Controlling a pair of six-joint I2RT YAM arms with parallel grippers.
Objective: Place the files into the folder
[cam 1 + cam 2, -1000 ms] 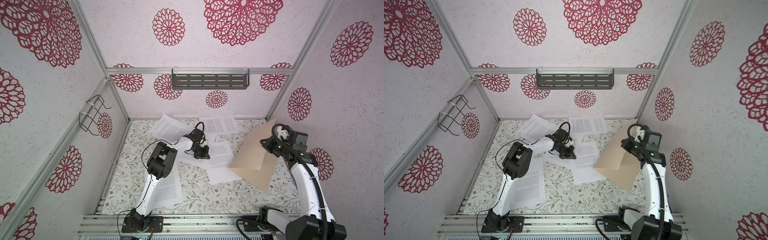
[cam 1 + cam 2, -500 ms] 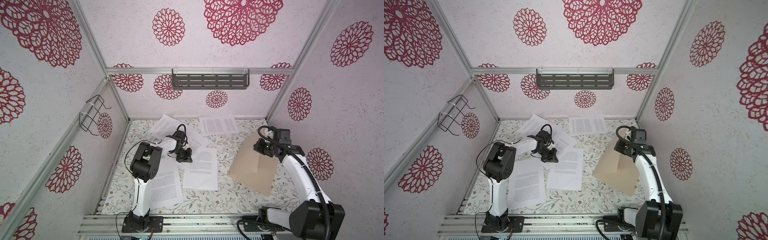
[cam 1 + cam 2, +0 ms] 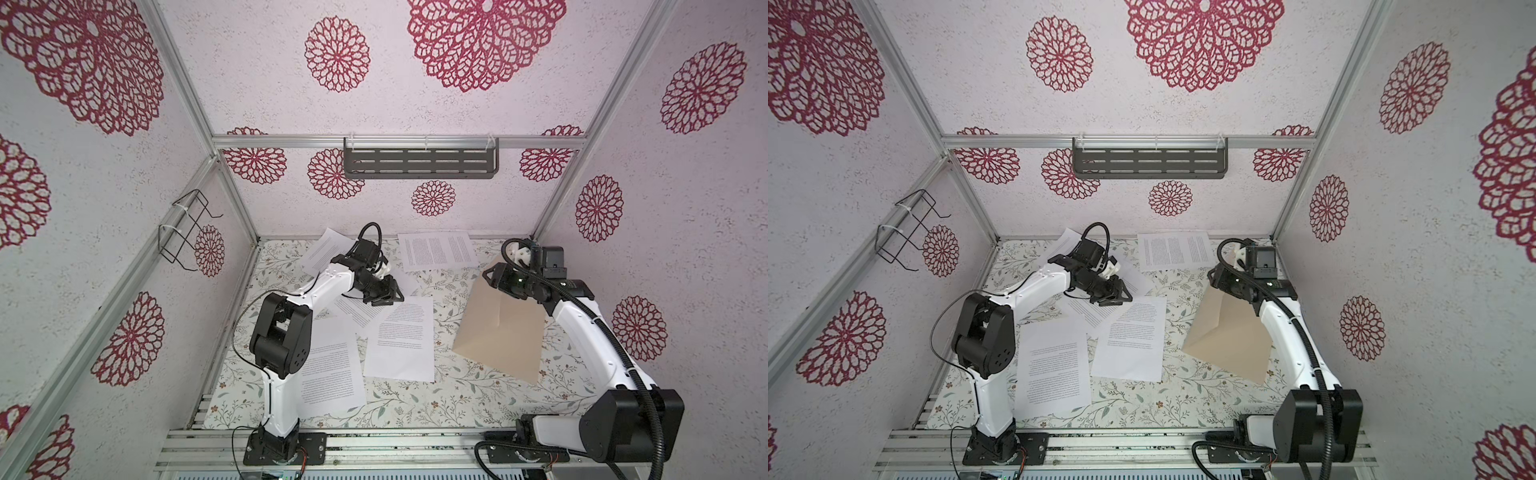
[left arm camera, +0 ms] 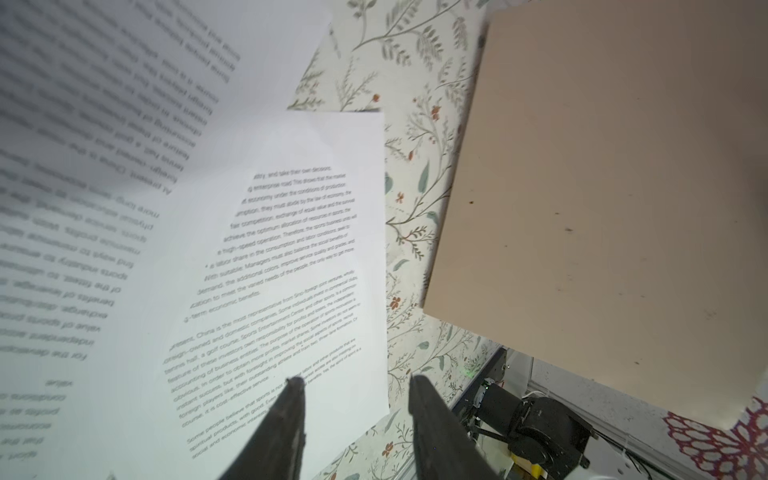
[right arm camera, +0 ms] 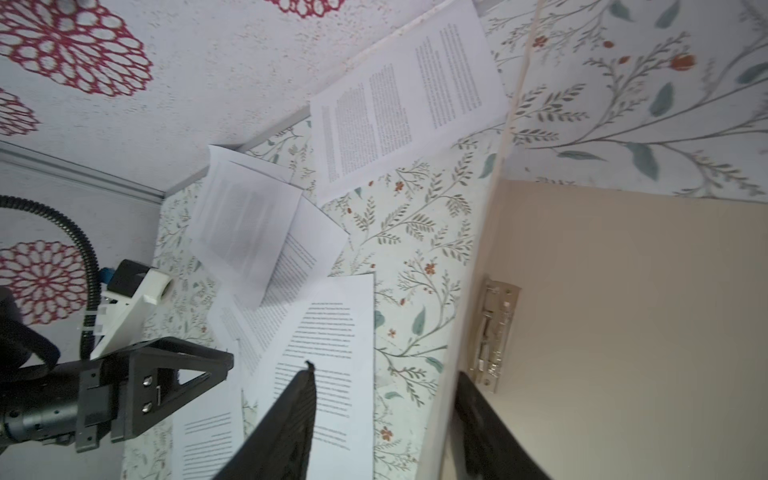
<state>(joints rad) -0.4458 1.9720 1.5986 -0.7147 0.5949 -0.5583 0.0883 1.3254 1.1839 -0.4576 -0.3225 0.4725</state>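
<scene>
Several files lie loose on the floral table in both top views: one sheet in the middle, one by the left arm, one at the back. The tan folder lies at the right with its cover partly raised. My left gripper hovers open just over the middle sheet's far edge, with nothing between its fingers. My right gripper stands open at the folder's far corner. In the right wrist view the cover's edge passes between the jaws, and the metal clip shows inside.
More sheets overlap at the back left under the left arm. A grey shelf hangs on the back wall and a wire basket on the left wall. Aluminium rails border the front.
Both grippers were shut and now stand open. The left one let go of the middle sheet after dragging it leftward. The folder's cover has dropped lower.
</scene>
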